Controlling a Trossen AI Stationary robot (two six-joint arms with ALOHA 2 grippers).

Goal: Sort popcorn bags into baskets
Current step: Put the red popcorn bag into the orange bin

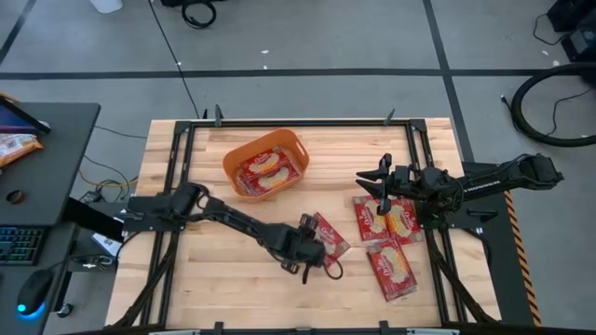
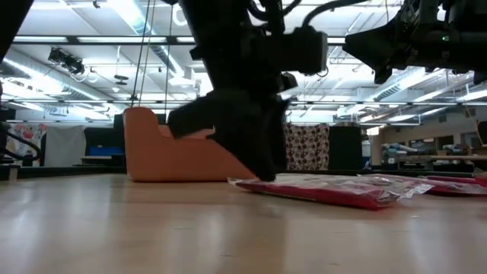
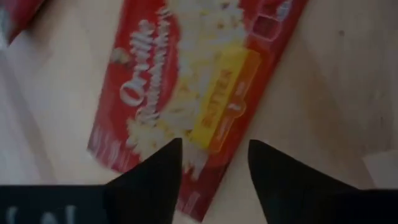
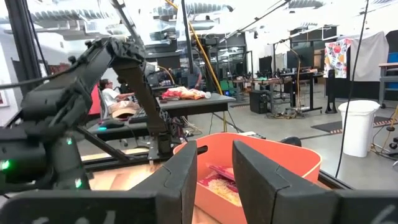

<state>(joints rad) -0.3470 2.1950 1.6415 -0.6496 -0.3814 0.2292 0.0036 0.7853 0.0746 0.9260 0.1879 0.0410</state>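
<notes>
A red popcorn bag (image 1: 328,234) lies flat on the wooden table near its middle. My left gripper (image 3: 214,152) stands open right above it, pointing steeply down. One finger is over the bag's end, the other over bare wood beside its long edge. The orange basket (image 1: 279,140) at the far middle holds two popcorn bags (image 1: 265,172). More bags (image 1: 386,219) lie flat at the right, one (image 1: 391,270) nearer the front edge. My right gripper (image 4: 214,168) is open and raised above the right-hand bags, level, facing the basket. My left gripper comes at the bag's end (image 3: 186,186) from above, slanting, its fingers astride the bag's long edge (image 3: 233,149). In the low view a fingertip (image 2: 266,173) reaches down to the flat-lying bag (image 2: 319,189). I cannot tell whether it touches.
Bare wood (image 1: 214,279) lies open at the near left of the table. Black frame rails (image 1: 177,167) run along the table's sides. A dark desk (image 1: 47,177) with a keyboard, a mouse and an orange-and-white snack bag (image 1: 14,144) stands beyond the left edge.
</notes>
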